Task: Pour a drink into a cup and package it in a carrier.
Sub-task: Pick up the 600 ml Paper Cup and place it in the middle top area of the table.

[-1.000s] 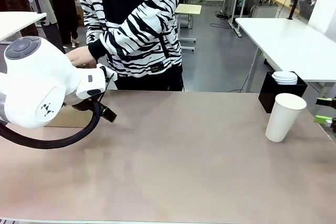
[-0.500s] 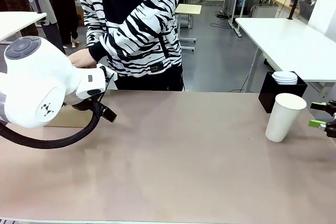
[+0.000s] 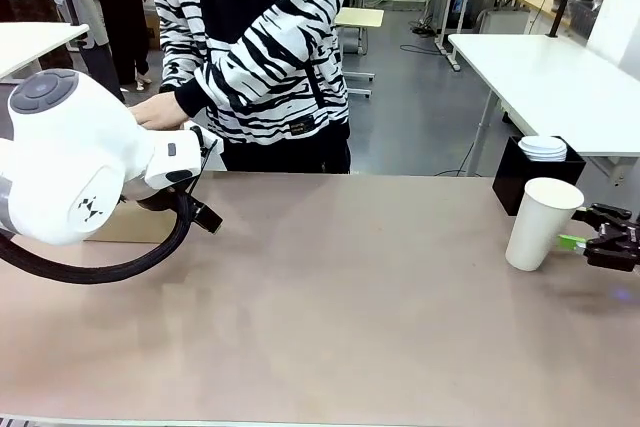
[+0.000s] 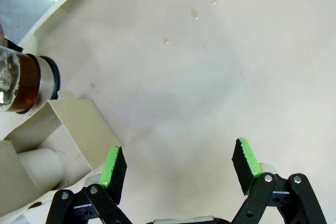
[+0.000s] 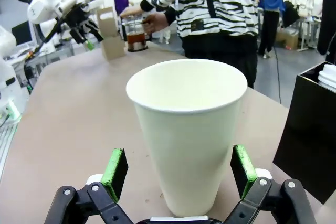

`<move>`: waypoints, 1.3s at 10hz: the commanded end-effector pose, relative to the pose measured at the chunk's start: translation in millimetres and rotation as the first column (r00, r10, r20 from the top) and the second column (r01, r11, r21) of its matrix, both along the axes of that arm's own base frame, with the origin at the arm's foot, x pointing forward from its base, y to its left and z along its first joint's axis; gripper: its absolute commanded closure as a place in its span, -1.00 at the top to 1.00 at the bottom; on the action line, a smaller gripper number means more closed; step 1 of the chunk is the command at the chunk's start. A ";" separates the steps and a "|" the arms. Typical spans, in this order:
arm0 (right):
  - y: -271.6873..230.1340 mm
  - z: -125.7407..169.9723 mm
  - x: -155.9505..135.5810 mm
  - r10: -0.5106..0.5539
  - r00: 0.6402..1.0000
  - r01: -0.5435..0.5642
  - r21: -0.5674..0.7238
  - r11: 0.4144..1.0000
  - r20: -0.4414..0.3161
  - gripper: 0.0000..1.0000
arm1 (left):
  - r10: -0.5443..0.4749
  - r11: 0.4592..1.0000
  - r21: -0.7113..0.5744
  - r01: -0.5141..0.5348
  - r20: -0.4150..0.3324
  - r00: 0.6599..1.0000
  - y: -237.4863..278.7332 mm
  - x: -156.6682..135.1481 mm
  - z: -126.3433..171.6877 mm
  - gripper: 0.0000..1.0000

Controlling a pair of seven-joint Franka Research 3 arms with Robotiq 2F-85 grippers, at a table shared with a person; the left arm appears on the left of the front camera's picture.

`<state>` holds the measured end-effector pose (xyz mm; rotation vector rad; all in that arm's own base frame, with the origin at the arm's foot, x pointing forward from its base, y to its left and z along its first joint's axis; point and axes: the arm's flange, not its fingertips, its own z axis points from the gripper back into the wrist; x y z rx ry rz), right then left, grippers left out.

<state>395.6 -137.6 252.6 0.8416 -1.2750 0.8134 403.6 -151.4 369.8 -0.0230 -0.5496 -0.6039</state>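
Note:
A white paper cup (image 3: 541, 222) stands upright and empty at the table's right. My right gripper (image 3: 592, 244) is open at its right side. In the right wrist view the cup (image 5: 188, 135) rises between the spread green pads (image 5: 115, 173) without touching them. The person's hand holds the glass jug of dark drink (image 5: 135, 34) at the far left corner, beside the brown cardboard carrier (image 5: 109, 38). My left gripper (image 4: 178, 160) hangs open over bare table, right next to the carrier (image 4: 73, 124) and the jug (image 4: 23, 80). A white round thing sits in one carrier slot.
A black box (image 3: 518, 179) topped with stacked white lids stands just behind the cup. A few small drops (image 4: 195, 13) lie on the table. The person in a striped top (image 3: 250, 47) stands at the far edge. My bulky left arm (image 3: 70, 157) hides most of the carrier from the front.
My right gripper has come in from the right edge, lower and leftward, up to the cup. The left arm has stayed put and the person's hand barely shifted.

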 end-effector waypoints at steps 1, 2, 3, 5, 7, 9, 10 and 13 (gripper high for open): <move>0.5 -3.4 17.5 -0.011 0.999 0.010 0.029 1.000 0.053 1.00 | -0.001 1.000 -0.001 0.001 0.001 1.000 -0.1 -0.3 0.4 1.00; 5.1 -6.5 23.8 -0.003 0.998 0.000 0.042 0.999 0.057 1.00 | -0.001 1.000 -0.001 0.001 0.001 1.000 -0.1 -0.3 0.4 1.00; 10.0 -9.2 28.8 0.004 0.998 -0.008 0.056 0.998 0.056 1.00 | -0.001 1.000 -0.001 0.001 0.001 1.000 -0.1 -0.3 0.4 1.00; 22.7 -14.9 39.3 0.038 0.999 -0.040 0.064 0.997 0.039 1.00 | -0.001 1.000 -0.001 0.001 0.001 1.000 -0.1 -0.3 0.4 1.00; 35.1 -20.6 45.4 0.076 0.997 -0.077 0.065 0.995 0.022 1.00 | -0.001 1.000 -0.001 0.001 0.001 1.000 -0.1 -0.3 0.4 1.00; 44.9 -25.2 50.2 0.103 0.994 -0.105 0.077 0.992 0.028 1.00 | -0.001 1.000 -0.001 0.001 0.001 1.000 -0.1 -0.3 0.4 1.00; 46.8 -26.3 50.9 0.103 0.994 -0.105 0.085 0.991 0.037 1.00 | -0.001 1.000 -0.001 0.001 0.001 1.000 -0.1 -0.3 0.4 1.00; 46.3 -26.1 46.5 0.111 0.994 -0.111 0.078 0.991 0.001 0.60 | -0.001 1.000 -0.001 0.001 0.001 1.000 -0.1 -0.3 0.4 1.00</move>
